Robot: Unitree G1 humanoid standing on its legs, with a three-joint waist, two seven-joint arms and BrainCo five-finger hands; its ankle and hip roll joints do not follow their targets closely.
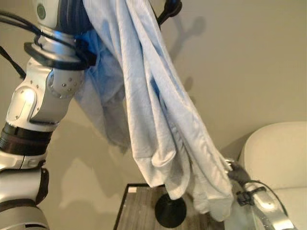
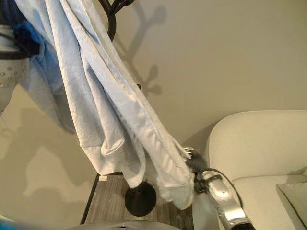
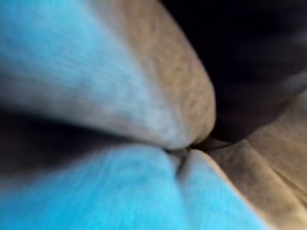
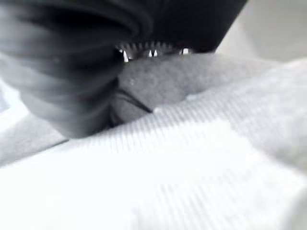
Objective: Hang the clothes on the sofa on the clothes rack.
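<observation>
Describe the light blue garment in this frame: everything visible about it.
The light blue garment is soft, thin, finely ribbed cloth, paler on one face and a stronger blue on the folds nearer the left arm. It hangs in long folds from the top of the picture, by the black clothes rack, slanting down toward the right hand. Its lower end bunches around that hand, over the rack's round black base. How the hand's fingers grip it is partly hidden. The white sofa stands beside it, apart.

Grey wood-grain floor panel (image 1: 136,211), beige wall (image 1: 249,62)
</observation>
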